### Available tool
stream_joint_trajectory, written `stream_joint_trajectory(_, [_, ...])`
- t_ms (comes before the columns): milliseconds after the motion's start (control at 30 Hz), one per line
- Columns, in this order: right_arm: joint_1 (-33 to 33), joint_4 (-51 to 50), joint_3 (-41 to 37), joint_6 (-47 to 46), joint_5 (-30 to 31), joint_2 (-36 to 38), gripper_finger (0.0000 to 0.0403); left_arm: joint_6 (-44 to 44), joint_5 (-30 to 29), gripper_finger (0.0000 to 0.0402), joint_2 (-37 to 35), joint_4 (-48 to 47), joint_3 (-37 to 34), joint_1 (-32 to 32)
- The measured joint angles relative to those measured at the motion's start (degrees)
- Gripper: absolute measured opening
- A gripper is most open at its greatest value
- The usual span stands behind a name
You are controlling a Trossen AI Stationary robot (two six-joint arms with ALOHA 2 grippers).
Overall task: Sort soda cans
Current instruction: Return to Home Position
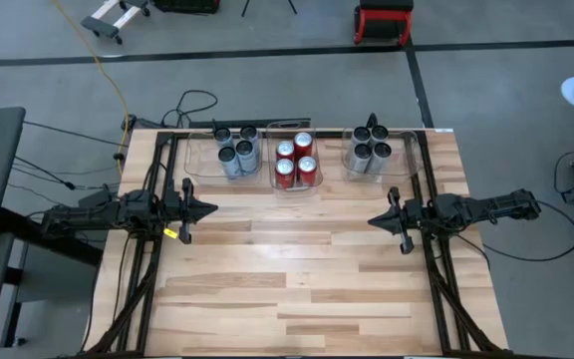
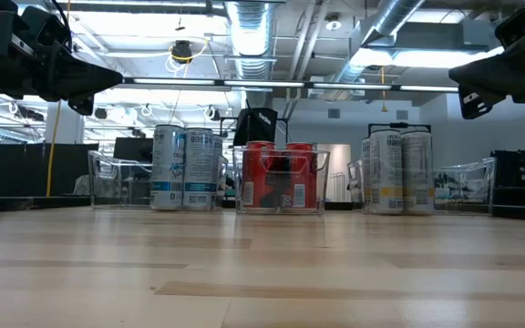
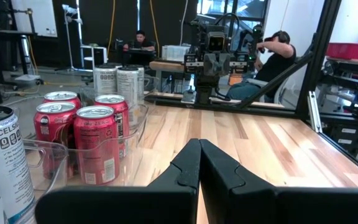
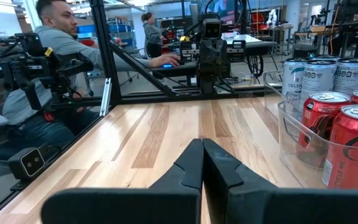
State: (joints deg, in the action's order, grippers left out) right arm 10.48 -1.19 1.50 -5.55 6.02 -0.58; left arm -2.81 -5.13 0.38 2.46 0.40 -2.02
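the left gripper [image 1: 210, 209] hangs above the table [image 1: 297, 289] at 9 o'clock. its arm is stretched out level from the left edge, wrist straight, tips aimed across toward 3 o'clock. its two fingers [image 3: 188, 168] are pressed flat together with nothing between them. the right gripper [image 1: 371, 219] mirrors it at 3 o'clock, arm level, tips aimed toward 9 o'clock, fingers [image 4: 191, 165] likewise pinched together and empty. the two grippers face each other, well apart, and both sit high off the wood in the low view.

farther back, three clear bins stand in a row along the far edge. the left bin [image 1: 197, 160] at 11 o'clock holds a cluster of upright white-blue cans [image 1: 239, 155]. the middle bin [image 1: 297, 189] at 12 o'clock holds four upright red cans [image 1: 295, 160]. the right bin [image 1: 405, 160] at 1 o'clock holds four upright silver cans [image 1: 371, 150]. beyond the table, a person [image 3: 272, 56] sits at a desk.
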Motion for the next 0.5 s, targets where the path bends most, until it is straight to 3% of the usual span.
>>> stream_joint_trajectory(500, [0.00,0.00,0.00,-0.01,-0.33,-0.01,0.0027,0.01,0.00,0.0000,0.00,0.00,0.00,0.00])
